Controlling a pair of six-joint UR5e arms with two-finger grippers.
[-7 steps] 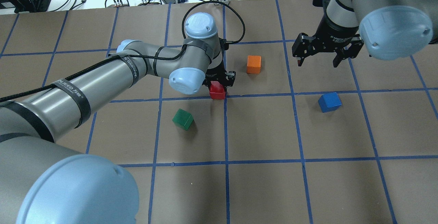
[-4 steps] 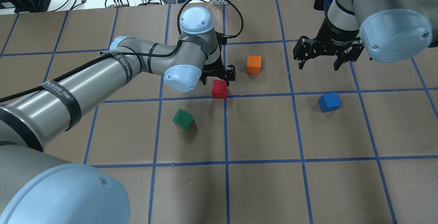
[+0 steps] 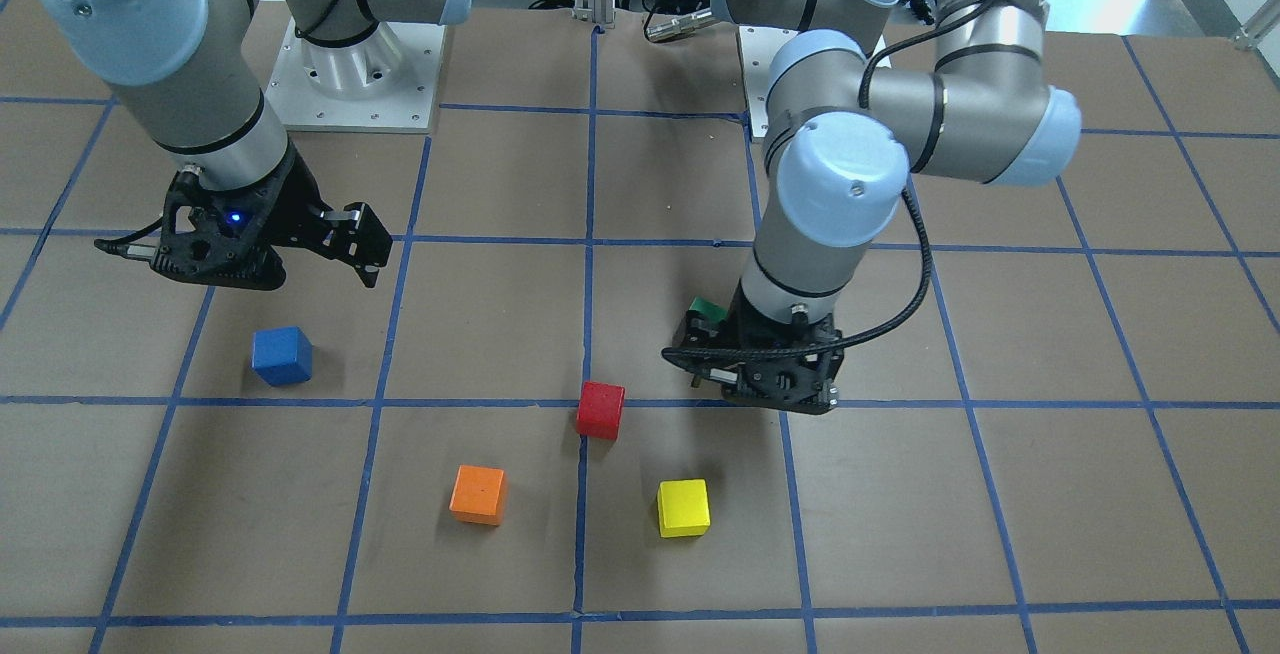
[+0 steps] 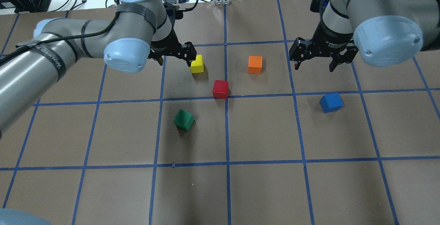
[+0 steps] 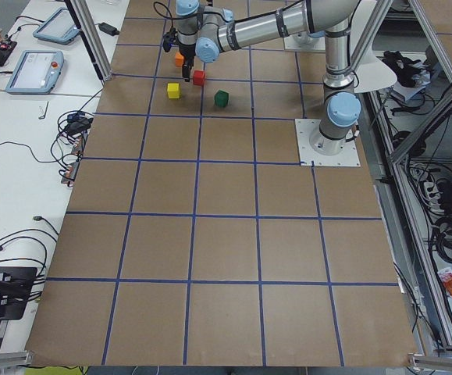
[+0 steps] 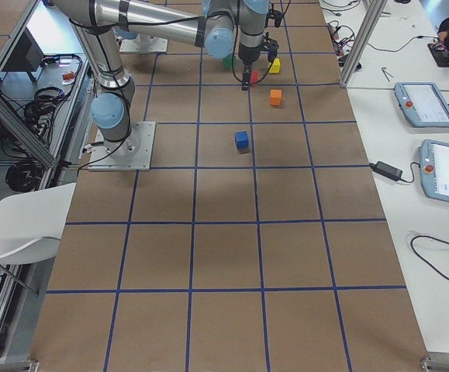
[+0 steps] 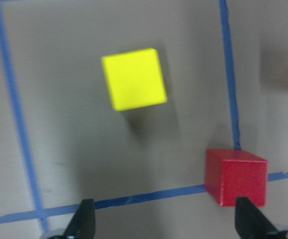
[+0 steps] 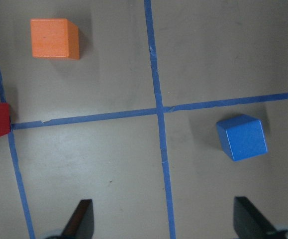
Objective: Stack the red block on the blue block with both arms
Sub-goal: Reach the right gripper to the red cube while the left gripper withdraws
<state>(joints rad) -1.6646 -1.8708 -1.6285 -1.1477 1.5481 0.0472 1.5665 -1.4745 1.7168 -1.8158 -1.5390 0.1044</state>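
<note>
The red block (image 4: 220,89) sits on a blue tape crossing near the table's middle, free of both grippers; it also shows in the front view (image 3: 600,409). The blue block (image 4: 331,102) lies to its right, alone on the paper. My left gripper (image 4: 173,57) is open and empty, hovering up and left of the red block, beside a yellow cube. In the left wrist view the red block (image 7: 236,178) lies by the right fingertip (image 7: 250,224). My right gripper (image 4: 314,64) is open and empty, hovering behind the blue block (image 8: 241,137).
A yellow cube (image 4: 197,64) lies just right of the left gripper. An orange cube (image 4: 255,64) lies behind and to the right of the red block. A green cube (image 4: 184,119) lies in front and to its left. Cables and gear line the far table edge.
My left gripper has left the red block, which stays on the table, and swung left and back, uncovering the yellow cube. The right gripper shifted slightly left.
</note>
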